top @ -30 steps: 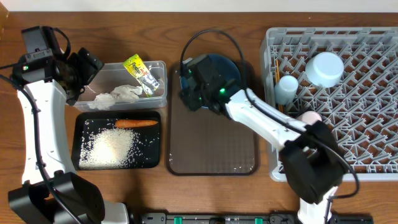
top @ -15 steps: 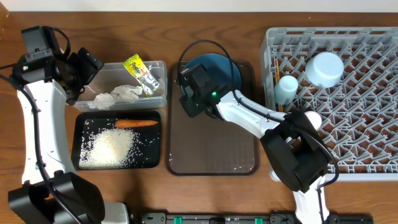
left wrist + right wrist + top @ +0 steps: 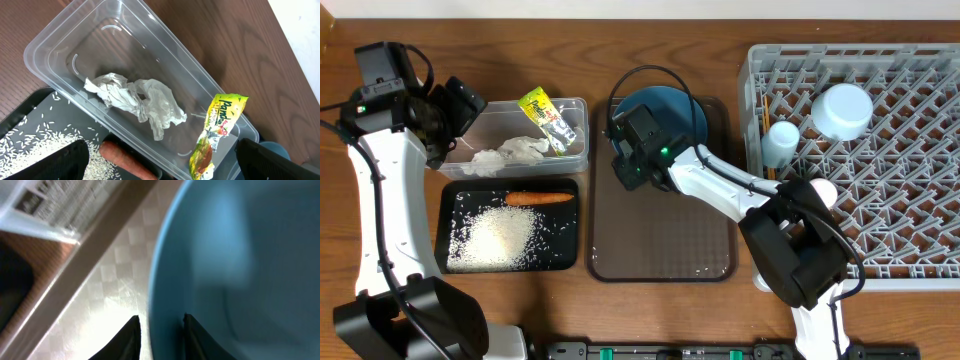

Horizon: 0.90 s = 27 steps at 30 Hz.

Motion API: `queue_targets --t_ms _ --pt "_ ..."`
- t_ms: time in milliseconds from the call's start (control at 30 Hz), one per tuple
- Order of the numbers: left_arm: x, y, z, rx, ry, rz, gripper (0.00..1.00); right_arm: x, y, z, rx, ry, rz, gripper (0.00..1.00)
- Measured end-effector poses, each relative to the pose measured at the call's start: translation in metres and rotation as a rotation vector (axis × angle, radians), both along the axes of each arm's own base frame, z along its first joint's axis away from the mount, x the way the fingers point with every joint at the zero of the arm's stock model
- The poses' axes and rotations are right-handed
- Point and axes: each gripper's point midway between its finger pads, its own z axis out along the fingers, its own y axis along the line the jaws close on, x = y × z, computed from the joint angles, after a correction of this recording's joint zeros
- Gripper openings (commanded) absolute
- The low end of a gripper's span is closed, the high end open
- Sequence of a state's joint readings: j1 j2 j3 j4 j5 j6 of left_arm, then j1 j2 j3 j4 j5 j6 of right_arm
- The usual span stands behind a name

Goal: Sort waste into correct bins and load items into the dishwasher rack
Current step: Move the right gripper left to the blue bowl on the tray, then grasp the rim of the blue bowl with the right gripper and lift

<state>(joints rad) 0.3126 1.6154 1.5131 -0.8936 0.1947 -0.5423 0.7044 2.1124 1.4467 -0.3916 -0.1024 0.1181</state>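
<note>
Two fingers (image 3: 131, 337) of your right gripper (image 3: 161, 337) straddle the left rim of the blue plate (image 3: 678, 104), drawn in narrow, one on the outside against the brown tray (image 3: 660, 230) and one over the plate's inner face; it reads as a pinch on the rim, though how firm it is cannot be told. The plate lies at the middle of the tray's far edge, flat on it. Your left gripper (image 3: 160, 167) hangs wide and empty above the clear tub (image 3: 65, 45), so leave it out of this. Before lifting, make sure the rim sits deep between the pads, since a shallow bite on a smooth lip will likely slip once the plate's weight swings. Raise the held edge first and let the plate tip upright as it leaves the tray. Carry it to the dishwasher rack (image 3: 900, 210) and aim for bare pegs toward its middle, away from the white bowl (image 3: 842, 108) and light blue cup (image 3: 782, 140) near the rack's far left corner
</note>
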Motion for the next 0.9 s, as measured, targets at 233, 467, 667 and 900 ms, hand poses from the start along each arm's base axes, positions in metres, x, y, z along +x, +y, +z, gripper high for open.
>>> queue_targets --t_ms 233,467,667,900 --pt "0.0 0.0 0.0 0.0 0.0 0.0 0.96 -0.02 -0.017 -0.007 -0.082 0.091 0.002 0.24" --pt "0.0 0.0 0.0 0.0 0.0 0.0 0.96 -0.051 -0.045 -0.01 -0.195 0.221 0.002 0.25" --pt "0.0 0.0 0.0 0.0 0.0 0.0 0.96 -0.067 -0.056 -0.014 -0.242 0.285 0.004 0.35" --pt "0.0 0.0 0.0 0.0 0.0 0.0 0.96 -0.066 -0.055 -0.014 -0.237 0.283 0.001 0.43"
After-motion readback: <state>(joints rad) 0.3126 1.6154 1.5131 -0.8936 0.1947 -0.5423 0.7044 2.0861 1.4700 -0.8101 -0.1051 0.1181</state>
